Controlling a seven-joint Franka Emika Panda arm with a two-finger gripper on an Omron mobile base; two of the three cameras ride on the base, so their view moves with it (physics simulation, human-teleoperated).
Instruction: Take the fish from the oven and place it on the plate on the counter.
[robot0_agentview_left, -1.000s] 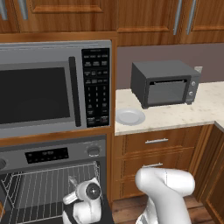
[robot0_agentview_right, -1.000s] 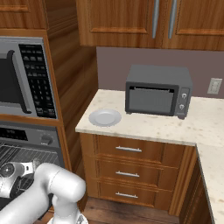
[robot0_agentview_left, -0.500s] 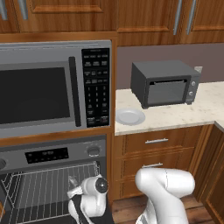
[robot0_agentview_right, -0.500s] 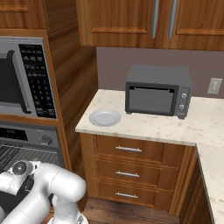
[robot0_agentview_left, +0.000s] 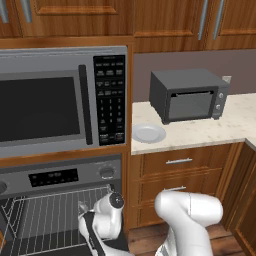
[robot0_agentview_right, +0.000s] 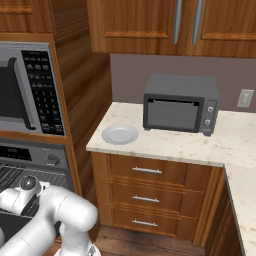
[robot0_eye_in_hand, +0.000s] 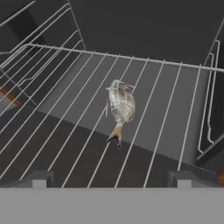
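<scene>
Silvery fish (robot0_eye_in_hand: 119, 108) on oven rack (robot0_eye_in_hand: 166, 109) | ahead of hand (robot0_eye_in_hand: 111, 178) | fingers apparently apart

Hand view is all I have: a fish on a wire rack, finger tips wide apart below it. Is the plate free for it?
Observer: Yes. The plate sits bare on the counter, left of the toaster oven.
Operator: Where is the oven relative to that plate?
Observer: The oven is lower and to the left, under the microwave; the arm reaches down into it.
Operator: Is the fish held yet?
Observer: No. The fish lies on the rack, ahead of the open gripper, untouched.
</scene>
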